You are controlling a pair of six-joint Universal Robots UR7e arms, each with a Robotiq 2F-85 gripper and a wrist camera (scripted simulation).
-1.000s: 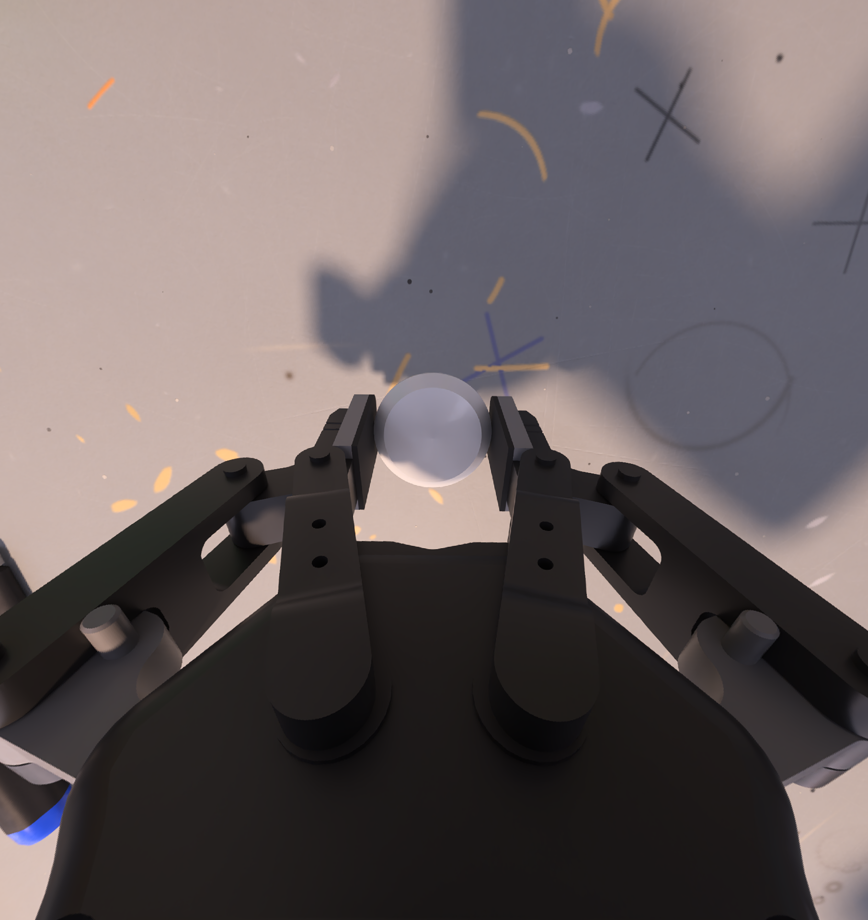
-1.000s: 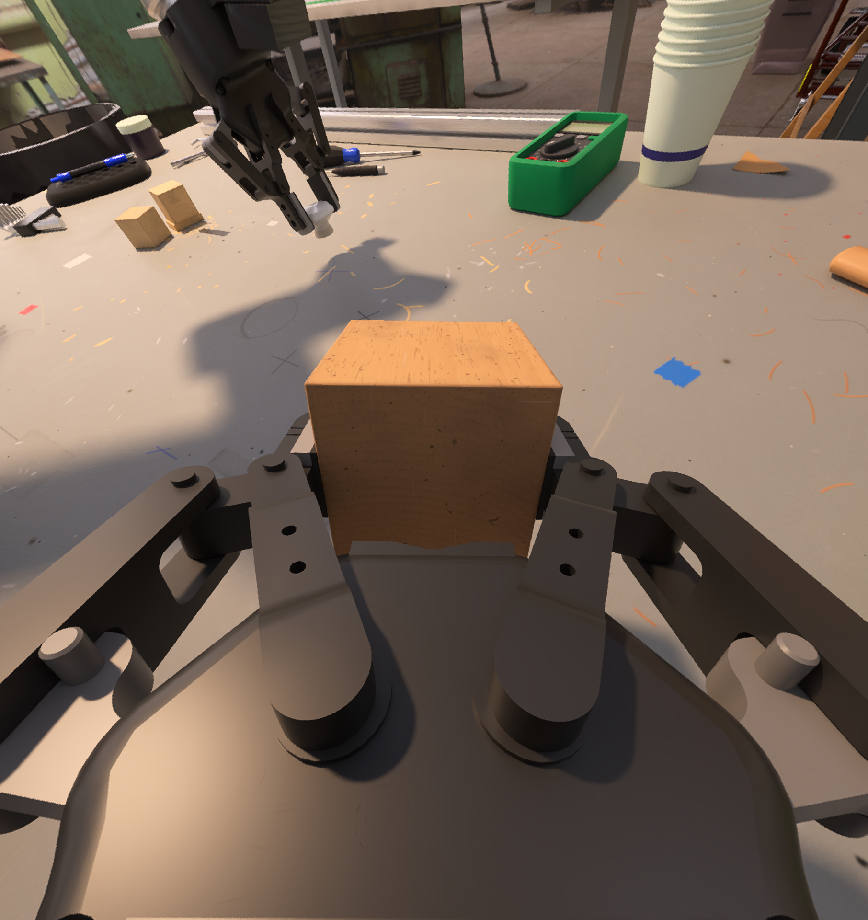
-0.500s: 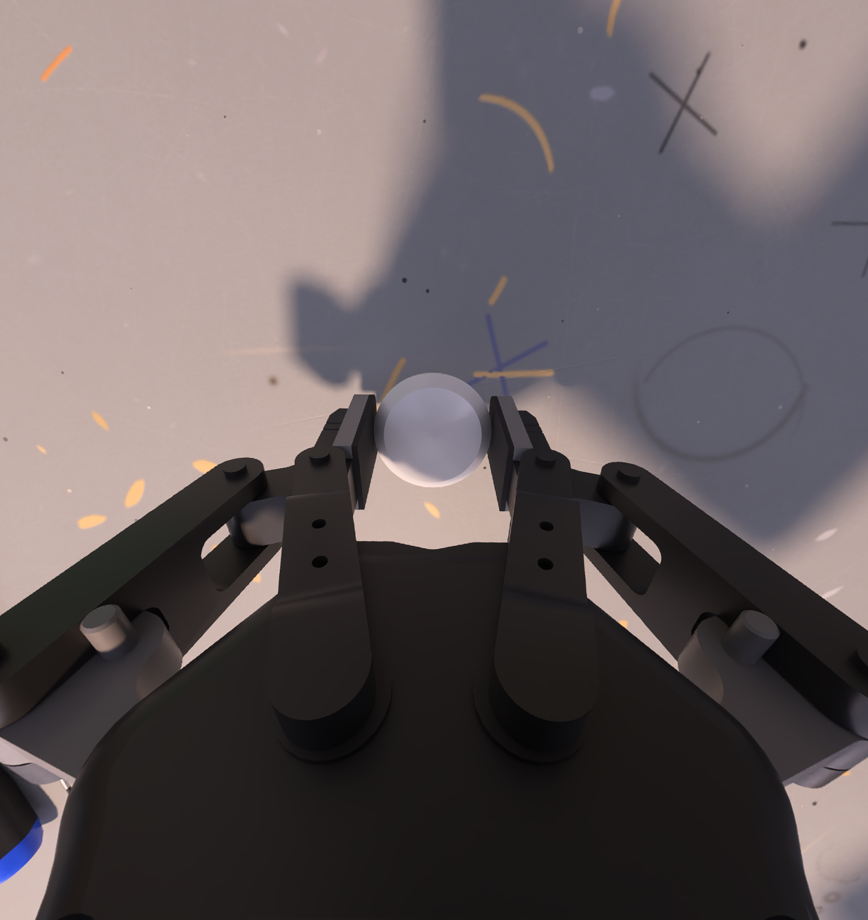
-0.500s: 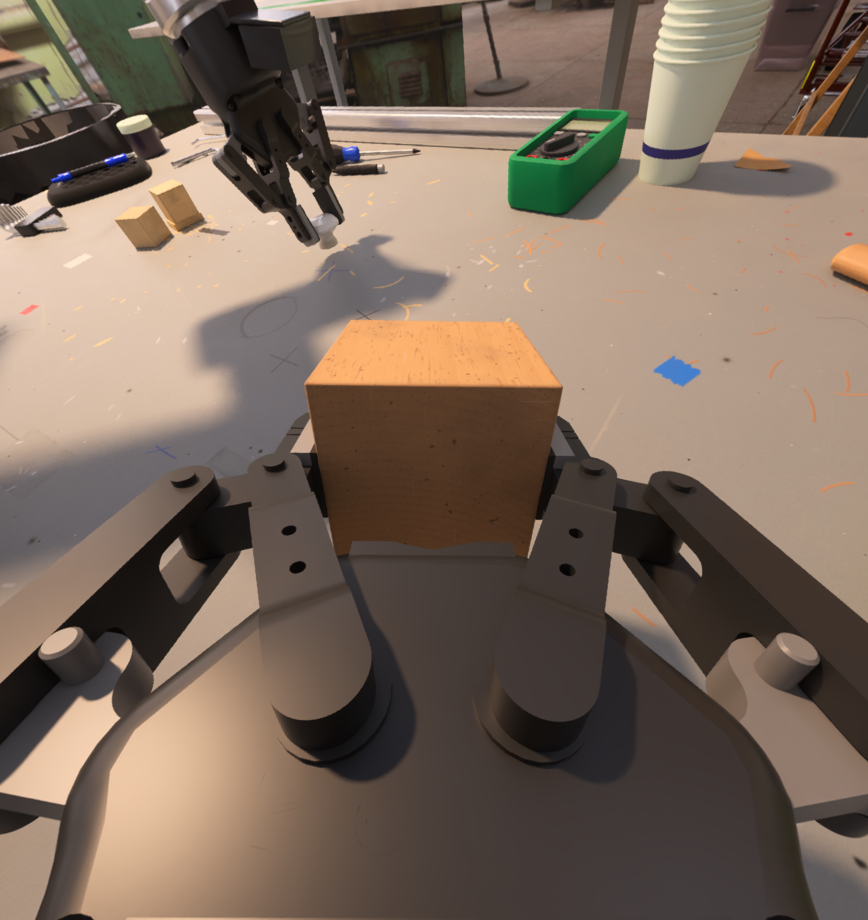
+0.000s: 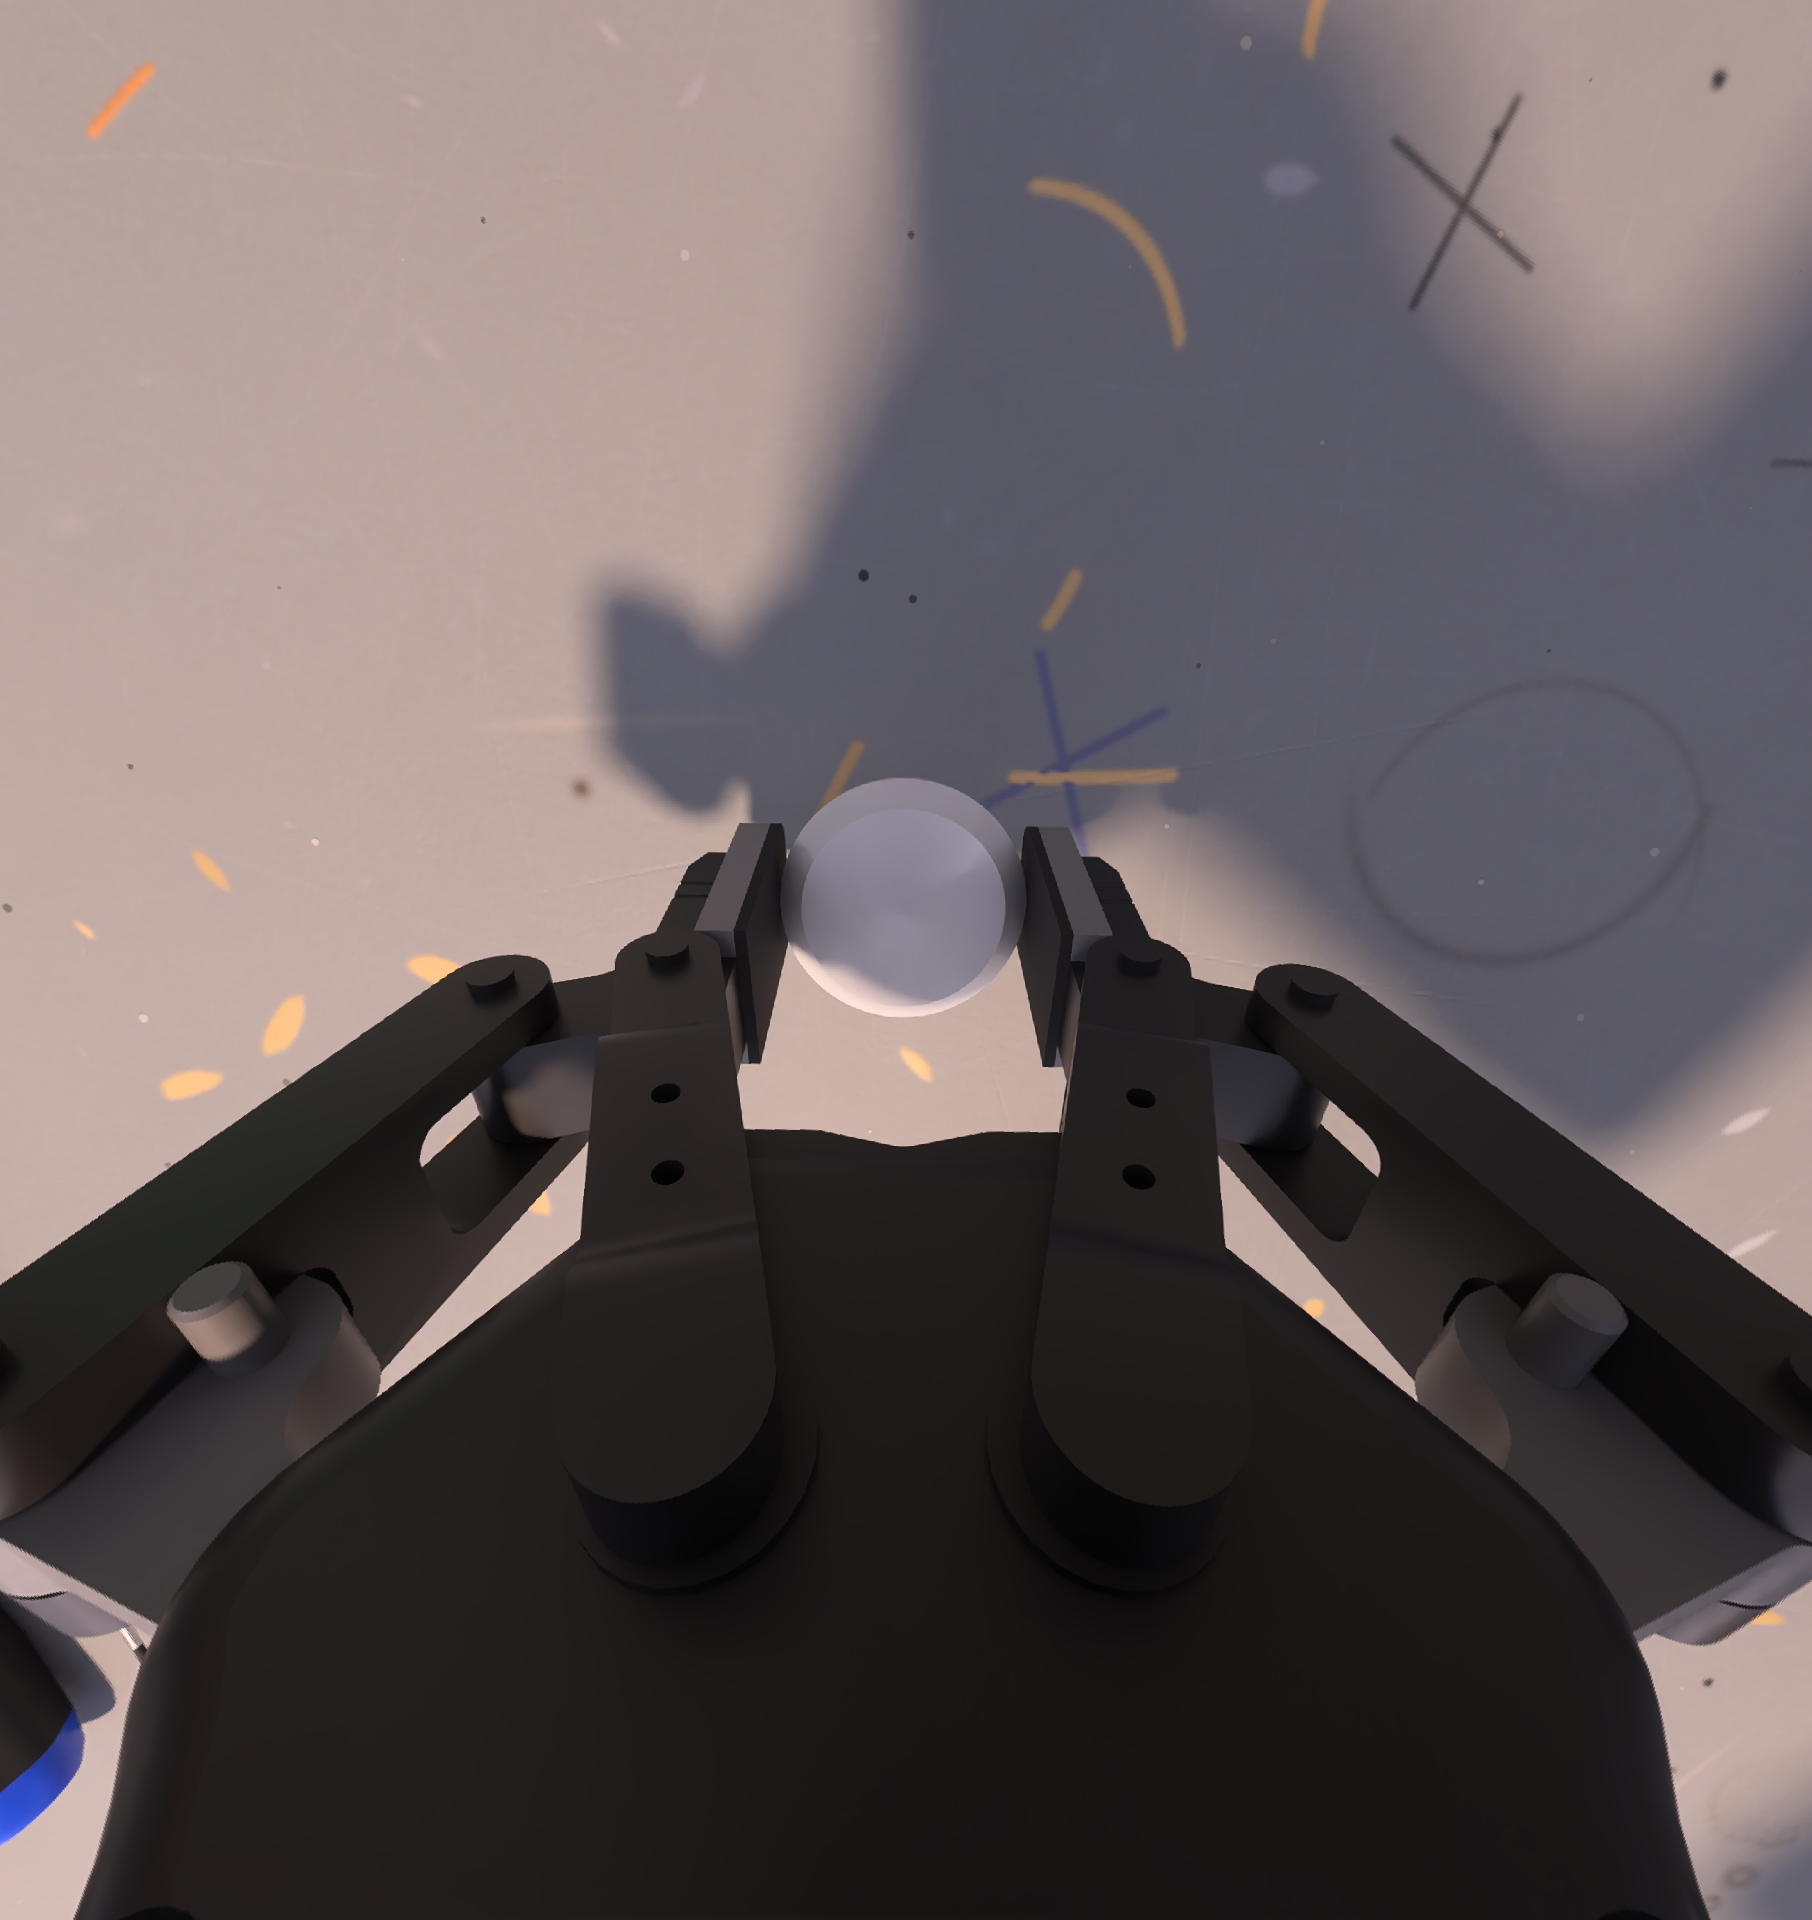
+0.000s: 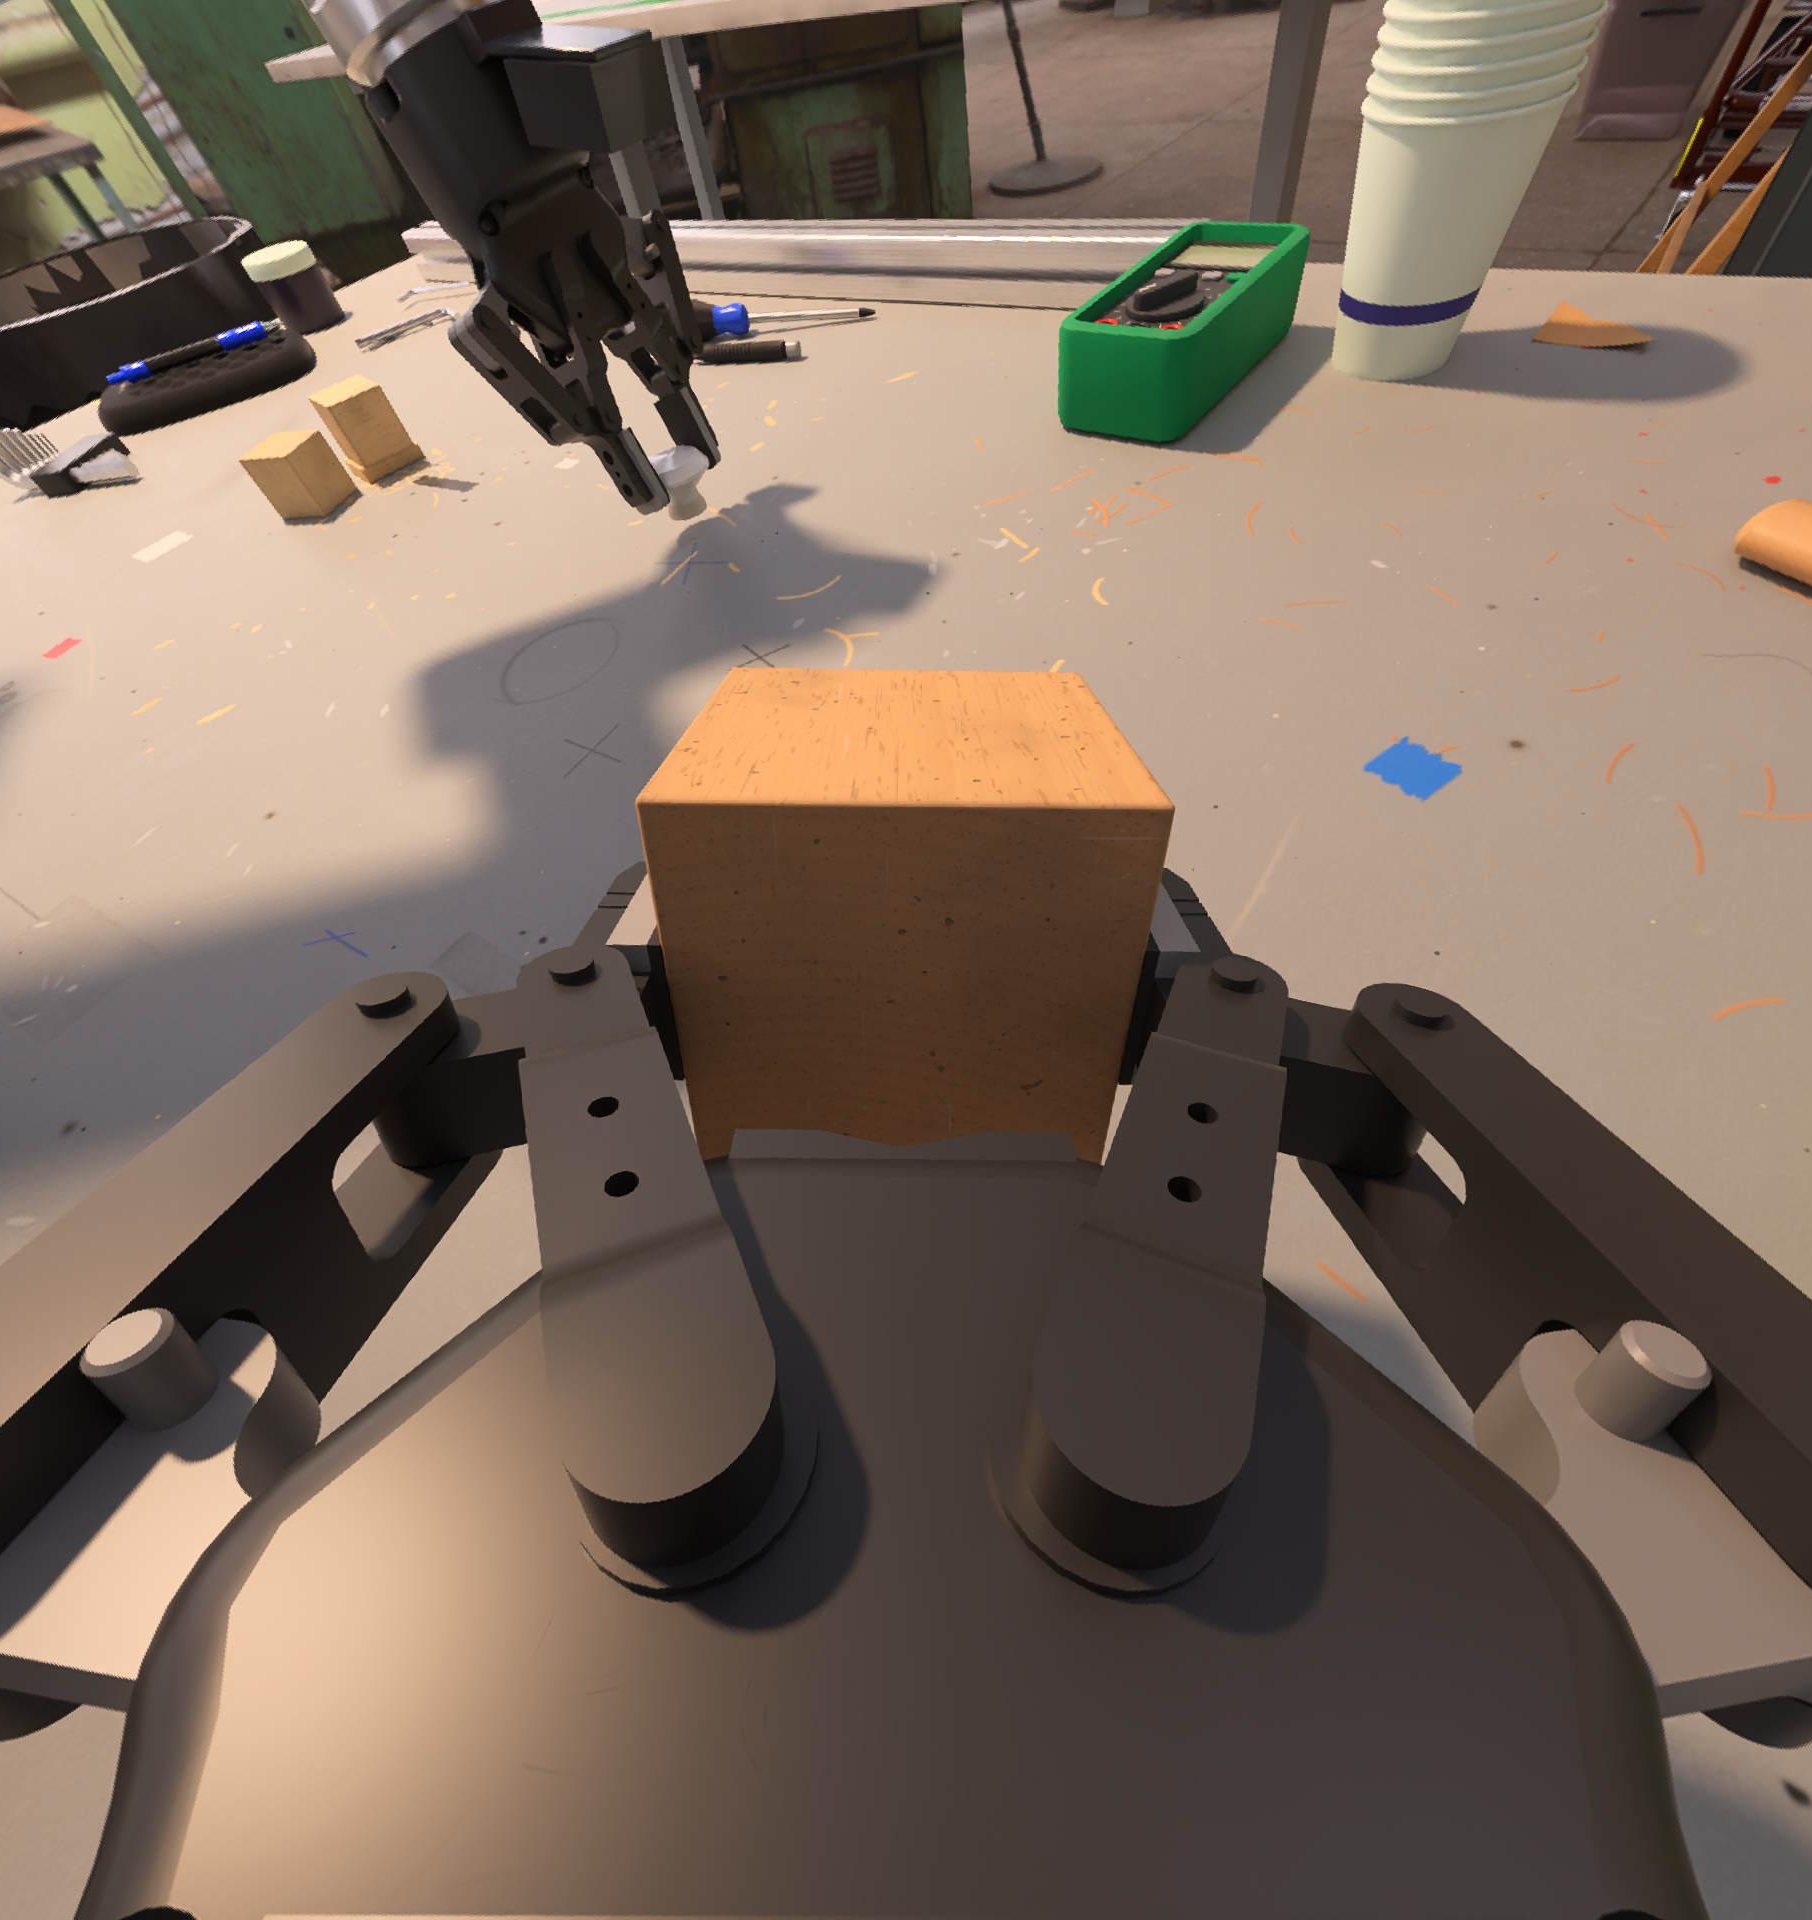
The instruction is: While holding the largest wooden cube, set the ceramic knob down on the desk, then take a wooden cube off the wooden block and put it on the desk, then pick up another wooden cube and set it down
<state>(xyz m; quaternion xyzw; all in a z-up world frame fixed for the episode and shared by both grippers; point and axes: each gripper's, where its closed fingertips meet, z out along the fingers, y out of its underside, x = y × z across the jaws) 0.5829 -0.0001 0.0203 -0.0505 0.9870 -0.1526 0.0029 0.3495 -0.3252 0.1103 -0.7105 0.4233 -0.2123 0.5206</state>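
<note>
My left gripper is shut on the white ceramic knob and points down at the desk. In the right wrist view the left gripper holds the knob just above the desk, near its own shadow. My right gripper is shut on the largest wooden cube and holds it above the desk. Two small pale wooden cubes stand at the far left. I cannot tell whether either sits on a block.
A green multimeter and a stack of paper cups stand at the back right. Screwdrivers, a black tray with a pen, a small jar and a black bin lie at the back left. An orange wooden piece lies at the right edge.
The left gripper has come down and a little nearer with the knob, close to the desk. The right gripper and its cube have not moved.
</note>
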